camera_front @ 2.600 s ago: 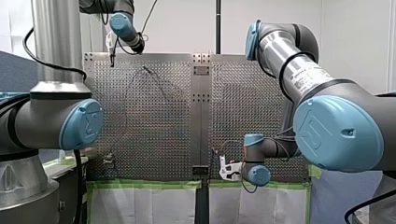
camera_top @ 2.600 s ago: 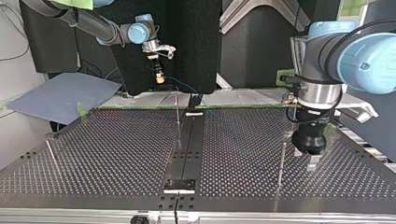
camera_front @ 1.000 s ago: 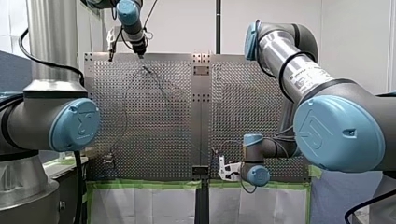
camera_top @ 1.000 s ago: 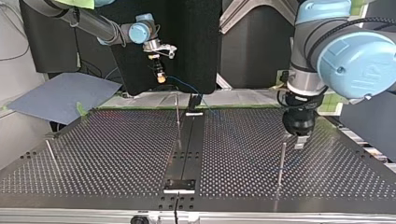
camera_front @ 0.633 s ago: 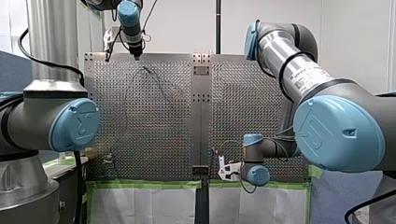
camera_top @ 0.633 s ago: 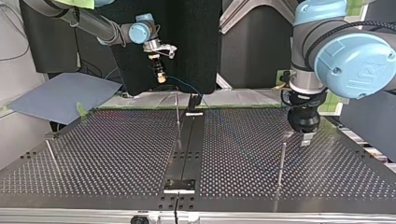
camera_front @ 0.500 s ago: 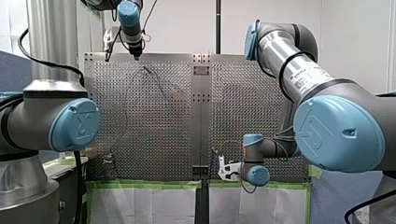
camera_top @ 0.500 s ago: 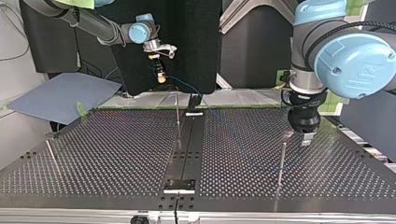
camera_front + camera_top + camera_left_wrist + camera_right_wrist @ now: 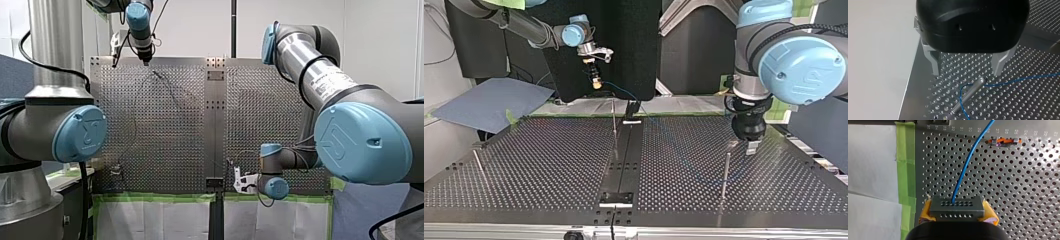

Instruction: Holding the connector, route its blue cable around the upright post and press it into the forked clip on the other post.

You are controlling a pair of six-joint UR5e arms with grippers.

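My right gripper (image 9: 957, 214), with yellow pads, is shut on the dark grey connector (image 9: 957, 206). The blue cable (image 9: 967, 162) runs out of the connector over the perforated plate, past a small orange forked clip (image 9: 1004, 141). In the top view this gripper (image 9: 596, 82) hangs above the far edge, the cable (image 9: 621, 90) trailing from it. My left gripper (image 9: 966, 73) is open, its metal fingers (image 9: 934, 65) straddling the tip of an upright post (image 9: 971, 90). The cable (image 9: 961, 100) loops around that post. From across the table the left gripper (image 9: 749, 146) hovers just behind the post (image 9: 725, 172).
Two more thin posts stand on the plate, one near the middle strip (image 9: 614, 120) and one at the top view's left (image 9: 478, 164). Green tape (image 9: 906, 162) and white sheets line the plate's edge by the right gripper. A blue-grey sheet (image 9: 489, 102) lies beyond the plate.
My left gripper has come up from beside the post to just behind it, then shifted slightly to the top view's right. The right gripper has kept still with the connector.
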